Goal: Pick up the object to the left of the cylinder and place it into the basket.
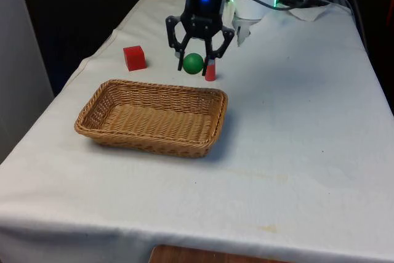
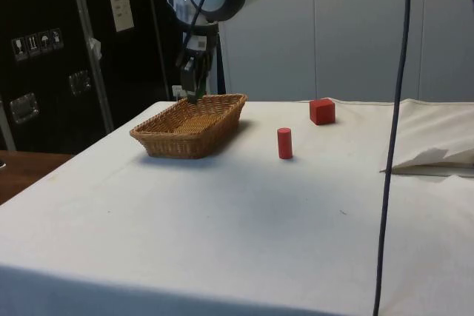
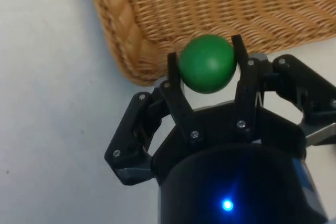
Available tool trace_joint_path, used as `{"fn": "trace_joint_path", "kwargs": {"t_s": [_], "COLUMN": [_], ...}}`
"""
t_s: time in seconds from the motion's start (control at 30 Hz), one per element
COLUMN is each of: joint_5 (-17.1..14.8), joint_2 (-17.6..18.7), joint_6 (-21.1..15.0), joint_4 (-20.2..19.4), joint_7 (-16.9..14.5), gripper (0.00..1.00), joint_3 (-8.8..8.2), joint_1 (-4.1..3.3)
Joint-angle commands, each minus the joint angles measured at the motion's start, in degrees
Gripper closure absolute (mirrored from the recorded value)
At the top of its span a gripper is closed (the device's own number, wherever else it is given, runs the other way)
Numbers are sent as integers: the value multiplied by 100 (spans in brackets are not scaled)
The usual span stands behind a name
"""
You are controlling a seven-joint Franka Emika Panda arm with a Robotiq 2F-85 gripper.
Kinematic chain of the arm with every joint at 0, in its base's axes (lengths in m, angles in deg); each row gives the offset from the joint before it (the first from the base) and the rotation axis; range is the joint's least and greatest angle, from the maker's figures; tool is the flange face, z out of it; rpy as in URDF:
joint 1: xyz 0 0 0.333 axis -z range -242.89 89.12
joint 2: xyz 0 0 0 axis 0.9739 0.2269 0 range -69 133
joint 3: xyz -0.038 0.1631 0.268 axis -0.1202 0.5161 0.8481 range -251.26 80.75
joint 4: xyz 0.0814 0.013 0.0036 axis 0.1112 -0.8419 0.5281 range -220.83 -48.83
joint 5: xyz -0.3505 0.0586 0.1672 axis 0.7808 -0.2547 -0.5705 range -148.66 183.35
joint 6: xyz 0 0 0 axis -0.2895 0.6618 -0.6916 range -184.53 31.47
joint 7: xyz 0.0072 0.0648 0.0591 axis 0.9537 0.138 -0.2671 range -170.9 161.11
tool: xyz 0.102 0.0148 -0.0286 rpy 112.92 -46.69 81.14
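Green ball (image 3: 207,63) — smooth, round — clamped in tool (image 3: 206,62), seemingly above wicker basket (image 3: 220,9) rim.

- My pincer (image 3: 207,64) grips a green ball (image 3: 207,70); one black finger (image 3: 174,69) presses one side of it and the other presses the opposite side.
- The ball sits right at my fingertips, its round face bulging out between them.
- Beyond the ball lies a woven basket (image 3: 220,11), with its thick braided rim curving round a corner just past my fingertips.
- The ball hangs over that rim corner, not yet over the basket's floor.
- White cloth (image 3: 52,103) spreads beside the basket and beneath my fingers.
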Motion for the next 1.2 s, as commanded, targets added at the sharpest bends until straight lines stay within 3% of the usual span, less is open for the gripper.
{"fn": "trace_joint_path", "kwargs": {"t_s": [0.0,0.17,0.2,0.23,0.43,0.47,0.5,0.53,0.8,0.83,0.87,1.17], "joint_5": [-40,-57,-6,-86,-418,-418,-447,-596,-1604,-1501,-1713,-2693], "joint_2": [17,97,92,155,418,418,521,516,1060,1054,1123,1730], "joint_6": [-34,-34,-11,-34,-6,-6,-6,17,183,149,206,464], "joint_4": [23,92,69,138,355,355,372,435,894,814,945,1432], "joint_7": [-103,-223,-149,-292,-596,-596,-573,-728,-1455,-1341,-1530,-2183], "gripper": [100,100,100,100,100,100,100,100,100,100,100,100], "joint_3": [23,-52,-120,-74,-57,-57,-218,-46,-69,-218,-74,-120], "joint_1": [80,155,74,195,332,332,212,367,487,344,504,625]}}
